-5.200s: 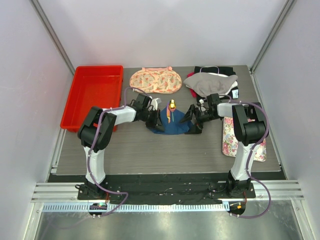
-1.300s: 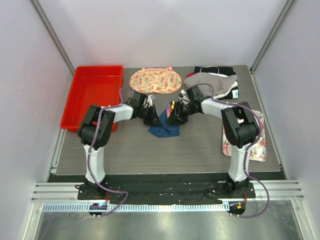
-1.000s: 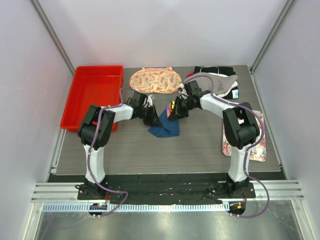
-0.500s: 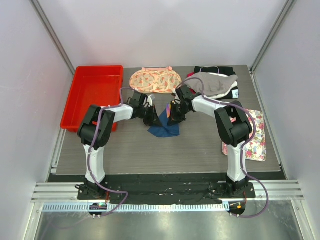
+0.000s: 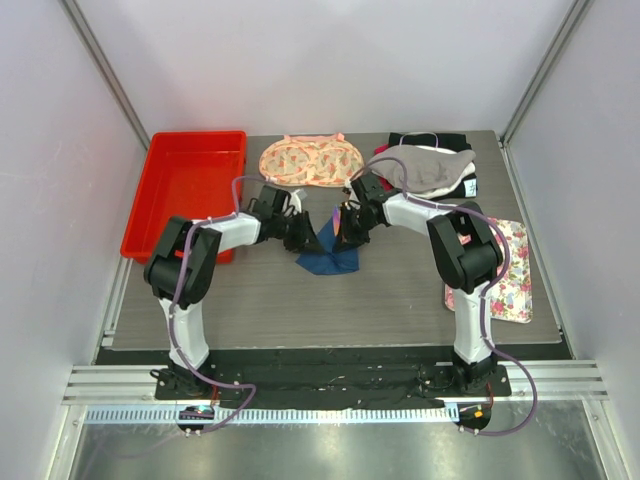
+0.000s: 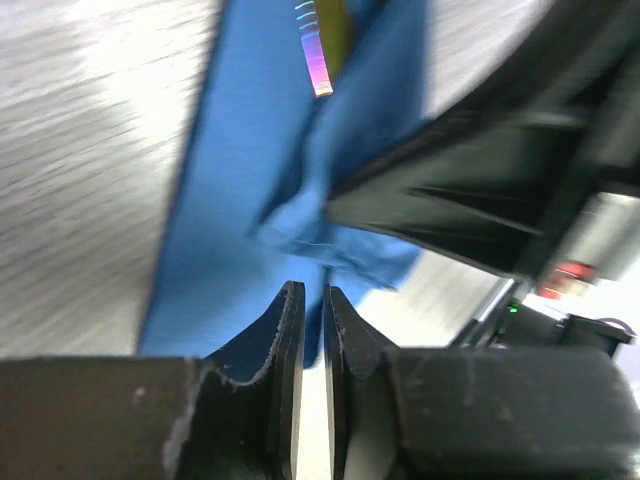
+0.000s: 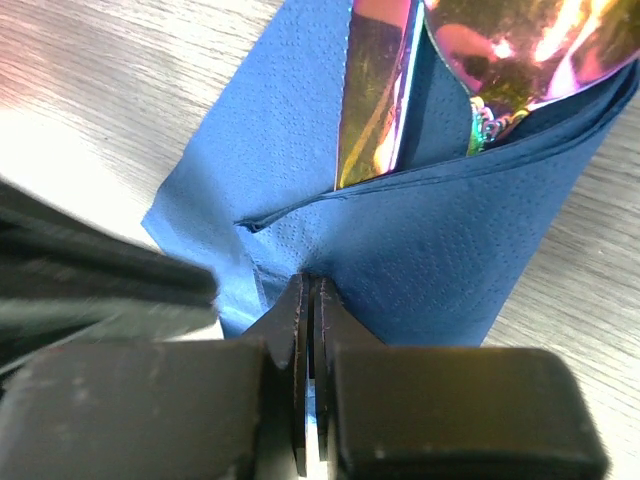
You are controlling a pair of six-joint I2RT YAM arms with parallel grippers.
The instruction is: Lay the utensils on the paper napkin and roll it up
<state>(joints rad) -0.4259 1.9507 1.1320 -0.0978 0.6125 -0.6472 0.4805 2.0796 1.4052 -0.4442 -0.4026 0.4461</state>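
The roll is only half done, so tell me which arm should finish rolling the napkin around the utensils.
Right. The right gripper is shut on the folded edge of the paper napkin, beside the utensils. The left gripper stands slightly open, holding nothing.

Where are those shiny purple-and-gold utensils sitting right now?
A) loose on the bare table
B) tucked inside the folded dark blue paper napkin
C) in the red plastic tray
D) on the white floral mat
B: in the right wrist view the shiny purple-and-gold utensils poke out of the fold of the dark blue paper napkin.
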